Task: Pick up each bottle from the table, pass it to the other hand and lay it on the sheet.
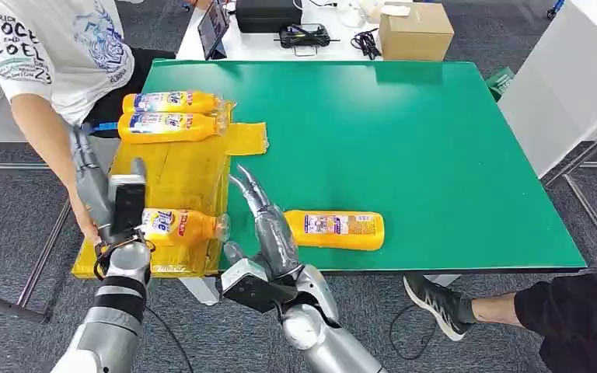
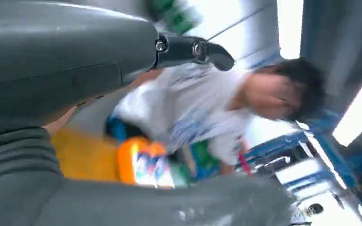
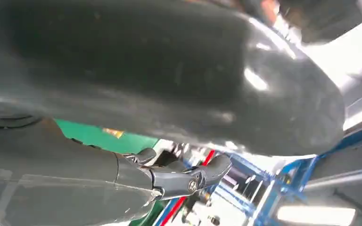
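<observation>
Two orange bottles (image 1: 172,102) (image 1: 172,127) lie side by side at the far end of the yellow sheet (image 1: 179,175). A third orange bottle (image 1: 183,226) (image 2: 143,162) lies on the sheet's near part, its base end beside my left hand (image 1: 127,208). That hand stands over the sheet's near left corner with its fingers (image 2: 193,49) spread and nothing in them. A fourth bottle (image 1: 334,230) lies on the green table (image 1: 404,140) near the front edge. My right hand (image 1: 263,225) is just left of it, fingers (image 3: 202,175) straight and apart, empty.
A person in a white T-shirt (image 1: 54,47) sits at the table's left side, one arm reaching down beside the sheet and my left hand. Another person's leg and shoe (image 1: 443,299) lie on the floor at the front right. A cardboard box (image 1: 416,31) and cables sit beyond the table.
</observation>
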You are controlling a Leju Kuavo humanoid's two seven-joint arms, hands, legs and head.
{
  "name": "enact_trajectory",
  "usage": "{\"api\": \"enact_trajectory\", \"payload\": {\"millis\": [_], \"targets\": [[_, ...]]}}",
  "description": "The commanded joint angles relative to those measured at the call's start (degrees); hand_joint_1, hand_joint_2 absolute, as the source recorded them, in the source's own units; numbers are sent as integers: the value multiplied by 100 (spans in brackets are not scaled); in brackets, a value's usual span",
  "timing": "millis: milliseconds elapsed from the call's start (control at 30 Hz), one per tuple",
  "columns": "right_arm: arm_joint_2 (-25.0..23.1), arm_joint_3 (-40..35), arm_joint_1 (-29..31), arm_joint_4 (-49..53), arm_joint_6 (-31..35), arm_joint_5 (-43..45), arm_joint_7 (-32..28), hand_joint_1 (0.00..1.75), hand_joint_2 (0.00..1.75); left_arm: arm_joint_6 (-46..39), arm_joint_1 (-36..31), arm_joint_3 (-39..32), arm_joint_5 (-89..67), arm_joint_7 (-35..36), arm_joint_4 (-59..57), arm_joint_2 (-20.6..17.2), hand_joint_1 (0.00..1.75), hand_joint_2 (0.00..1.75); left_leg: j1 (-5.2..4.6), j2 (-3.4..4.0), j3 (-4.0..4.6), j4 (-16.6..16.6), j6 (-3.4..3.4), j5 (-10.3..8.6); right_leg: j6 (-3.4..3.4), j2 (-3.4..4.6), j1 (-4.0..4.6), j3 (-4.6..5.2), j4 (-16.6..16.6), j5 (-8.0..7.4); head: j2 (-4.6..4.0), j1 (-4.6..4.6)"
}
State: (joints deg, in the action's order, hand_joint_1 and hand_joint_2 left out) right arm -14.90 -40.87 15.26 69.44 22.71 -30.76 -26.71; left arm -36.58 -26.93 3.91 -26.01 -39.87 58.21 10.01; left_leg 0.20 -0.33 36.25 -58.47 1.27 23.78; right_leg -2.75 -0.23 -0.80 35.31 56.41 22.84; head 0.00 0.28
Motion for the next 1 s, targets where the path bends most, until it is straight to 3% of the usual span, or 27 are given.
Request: {"api": "enact_trajectory", "payload": {"millis": [33, 400, 433, 533, 700, 800, 833, 1000], "targets": [[577, 275, 104, 127, 92, -219, 218, 0, 0, 592, 51, -185, 713, 32, 72, -14, 0, 175, 3, -5, -32, 3, -3, 11, 7, -6, 5, -37, -10, 10, 0, 2], [570, 363, 87, 127, 254, -430, 369, 0, 0, 683, 60, -238, 821, 118, 13, -1, 0, 175, 0, -6, -14, 3, -2, 4, 5, -2, 2, -15, -5, 3, 0, -2], [673, 509, 76, 192, 321, -570, 553, 0, 175, 944, 138, -317, 1060, 310, 19, 8, 0, 175, 1, -5, -28, 2, -4, 11, 8, -2, 3, -29, -3, 10, 0, -2], [1116, 1192, 69, 393, 429, -1083, 1052, 0, 175, 1250, 506, -491, 1315, 476, 47, -44, 0, 175, -1, -5, -40, 11, 0, 9, 5, -2, 1, -42, -15, 8, 0, -2], [1433, 1870, 382, -250, -397, -1739, 1668, 0, 175, 1463, 913, -497, 1000, 479, 266, -131, 0, 175, -7, -6, -17, 6, 2, 4, 1, -1, -5, -22, -13, 2, 0, 0], [1464, 1848, 773, -1083, -1062, -1923, 2026, 0, 175, 1688, 1022, -453, 863, 562, 392, -81, 0, 175, -11, 1, -14, 5, 1, 5, 1, 7, -10, -19, -13, -2, 0, -2], [1476, 1664, 1120, -1772, -1822, -1875, 2379, 0, 175, 1437, 1015, -175, 231, 557, 227, -131, 0, 175, -8, 12, -52, 4, -4, 22, 11, 16, -5, -55, -14, 12, 0, -2], [1391, 1556, 1462, -2607, -1651, -1791, 2290, 0, 175, 1354, 922, -75, 144, 471, -172, -36, 0, 175, -13, 0, -16, 6, 1, 1, 2, -1, -10, -19, -12, -2, 0, 0]]}}
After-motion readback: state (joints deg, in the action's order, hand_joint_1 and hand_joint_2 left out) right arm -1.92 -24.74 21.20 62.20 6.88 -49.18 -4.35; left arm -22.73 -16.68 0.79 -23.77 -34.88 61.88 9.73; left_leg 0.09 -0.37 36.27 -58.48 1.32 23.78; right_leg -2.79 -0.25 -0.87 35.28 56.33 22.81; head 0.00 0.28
